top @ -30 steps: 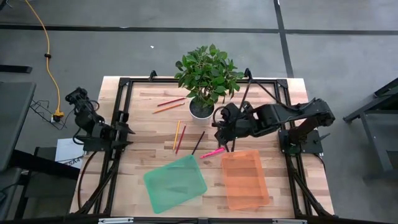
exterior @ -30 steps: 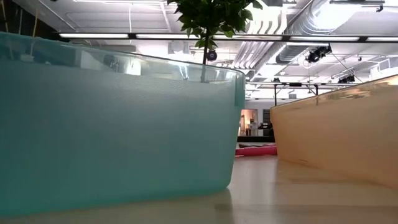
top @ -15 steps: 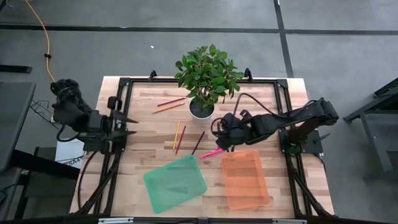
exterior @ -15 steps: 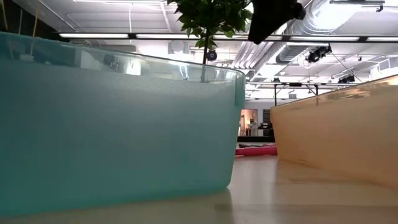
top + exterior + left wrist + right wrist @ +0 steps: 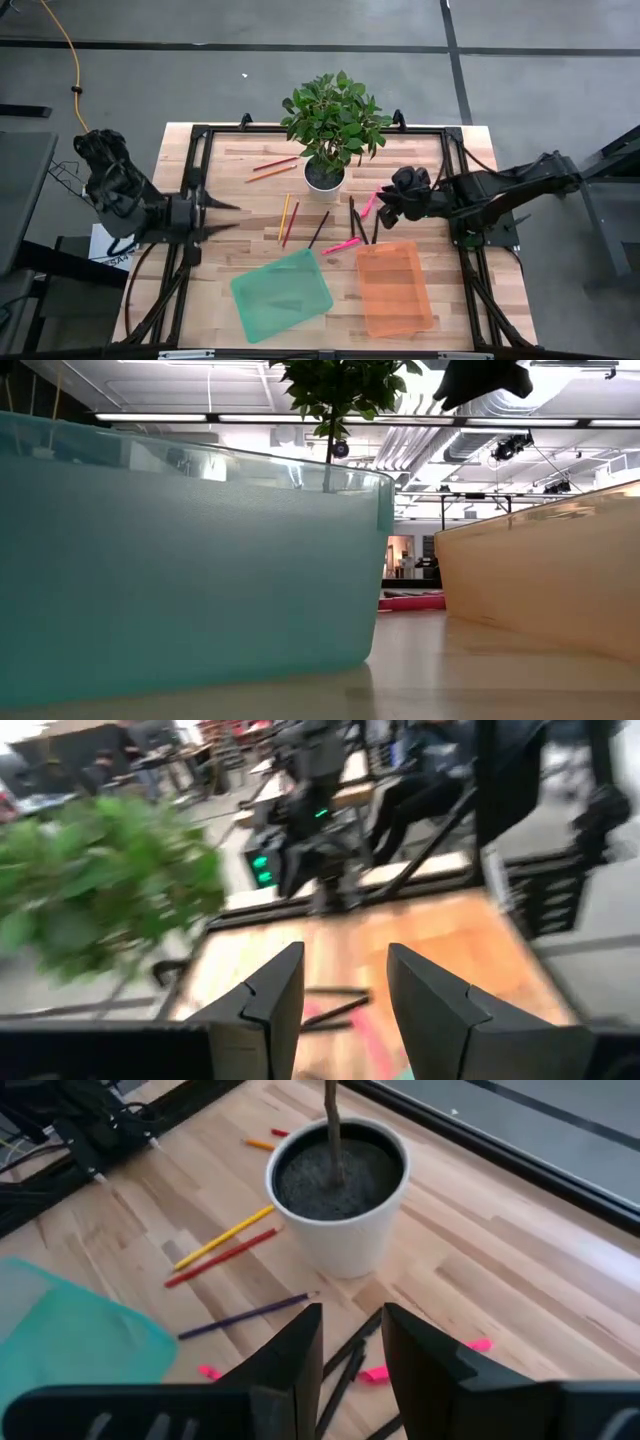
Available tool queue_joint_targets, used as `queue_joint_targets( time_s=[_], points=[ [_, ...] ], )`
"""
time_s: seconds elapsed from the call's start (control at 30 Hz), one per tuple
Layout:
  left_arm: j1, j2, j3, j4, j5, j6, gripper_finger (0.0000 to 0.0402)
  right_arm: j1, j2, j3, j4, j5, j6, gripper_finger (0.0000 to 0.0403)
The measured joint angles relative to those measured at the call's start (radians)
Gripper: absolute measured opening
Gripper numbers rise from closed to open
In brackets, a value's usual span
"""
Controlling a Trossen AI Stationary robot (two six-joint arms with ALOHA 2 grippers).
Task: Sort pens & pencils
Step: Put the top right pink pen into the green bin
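Several pens lie loose on the wood right of the plant pot (image 5: 323, 176): a pink pen (image 5: 342, 244), another pink pen (image 5: 368, 205) and black pens (image 5: 353, 213). The pencils lie left of them: a yellow pencil (image 5: 284, 215), a red pencil (image 5: 291, 223), a dark pencil (image 5: 318, 229), and a further red and orange pair (image 5: 272, 168) at the far side. My right gripper (image 5: 386, 205) hovers open just right of the pens, its fingers (image 5: 290, 1355) above the black pens (image 5: 348, 1355). My left gripper (image 5: 236, 217) is open at the table's left side, pointing toward the pencils.
A teal tray (image 5: 282, 294) and an orange tray (image 5: 394, 288) sit at the near edge. Between them the low view shows the pink pen (image 5: 410, 601). The white pot (image 5: 340, 1190) stands close beyond the right fingers. Black frame rails run along the table's sides.
My right gripper has drawn back from over the pens toward the table's right edge and come down a little; the black pens and a second pink pen now show where it stood. My left gripper has reached farther toward the table's middle.
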Motion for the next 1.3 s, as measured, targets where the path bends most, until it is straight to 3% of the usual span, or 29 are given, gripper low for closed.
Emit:
queue_joint_targets(
  time_s=[0.1,0.23,0.57,0.77,1.0,1.3],
  points=[
    [0.0,0.047,0.001,0.085,0.07,0.004,0.0134,0.001,-0.013,-0.007,-0.01,-0.013,-0.005,0.0096],
    [0.0,0.122,0.001,0.174,0.062,0.018,0.0134,0.005,-0.016,-0.007,-0.01,-0.033,-0.041,0.0096],
    [0.0,0.22,0.0,0.344,0.058,0.227,0.0134,0.005,-0.021,-0.007,-0.024,-0.057,-0.055,0.0096],
    [0.0,0.221,0.0,0.346,0.066,0.226,0.0134,0.005,-0.022,-0.007,-0.02,-0.06,-0.057,0.0096],
    [0.001,0.221,0.0,0.347,0.11,0.108,0.0134,0.005,-0.022,-0.007,-0.015,-0.06,-0.074,0.0096],
    [0.033,0.221,0.0,0.347,0.115,0.234,0.0134,0.005,-0.022,-0.007,-0.015,-0.078,-0.073,0.0096]
  ],
)
